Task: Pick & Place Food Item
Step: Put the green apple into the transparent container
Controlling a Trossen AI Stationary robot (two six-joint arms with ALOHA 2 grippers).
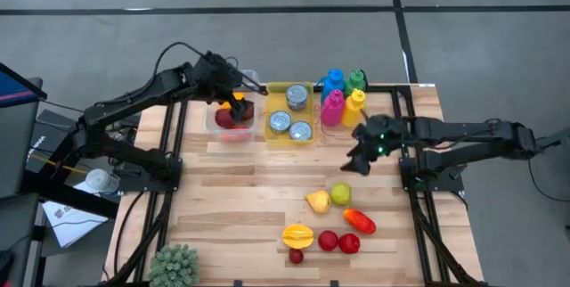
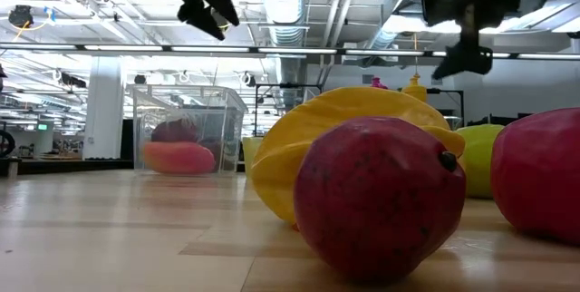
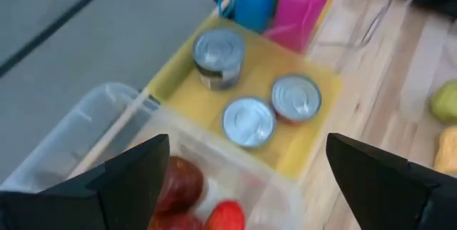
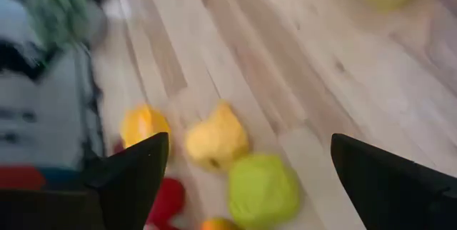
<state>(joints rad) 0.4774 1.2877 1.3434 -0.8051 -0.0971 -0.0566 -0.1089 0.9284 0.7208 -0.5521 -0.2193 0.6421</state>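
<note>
My left gripper hangs open above the clear plastic bin at the table's far left; nothing sits between its fingers. Inside the bin lie dark red fruits and an orange-red piece. My right gripper is open too, in the air right of the table's middle, above and beyond the loose food. That food lies on the near right boards: a yellow piece, a green fruit, a red pepper, a yellow fruit and small red fruits.
A yellow tray holding three cans stands right of the bin. Blue, green, pink and yellow bottles are grouped just right of it. A green plant sits at the near left corner. Bare boards lie across the table's middle and near left.
</note>
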